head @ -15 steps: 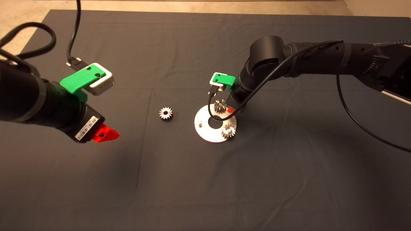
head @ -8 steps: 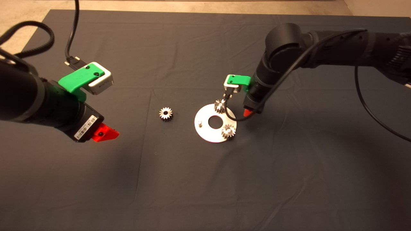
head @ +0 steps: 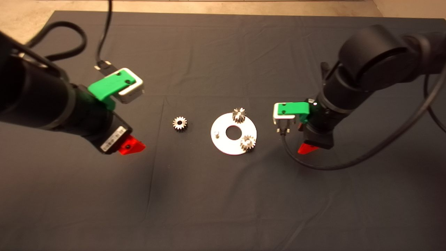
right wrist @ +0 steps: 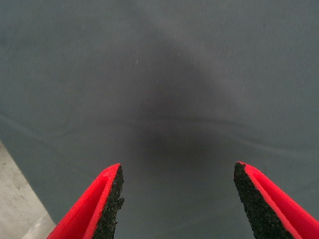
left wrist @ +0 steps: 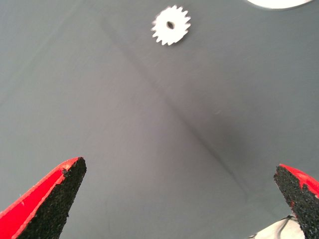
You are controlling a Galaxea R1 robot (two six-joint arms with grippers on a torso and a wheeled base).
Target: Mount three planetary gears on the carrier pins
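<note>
Two gears [head: 239, 115] [head: 247, 143] sit on pins on the disc [head: 223, 143]; one pin [head: 216, 133] bare. Third gear [head: 179, 123] lies loose on the mat [head: 223, 195], just ahead of the left gripper [head: 130, 148], fingers spread wide, nothing held. Right gripper [head: 306, 149] beside the disc's other side, spread, empty.

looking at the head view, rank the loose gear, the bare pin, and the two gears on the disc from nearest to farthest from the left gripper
From the left gripper:
1. Loose gear, on the mat between that gripper and the disc.
2. Bare pin, on the disc's near side.
3. Gear on the disc's rear edge and gear on its front right: both are across the central hole, too close to call.
</note>
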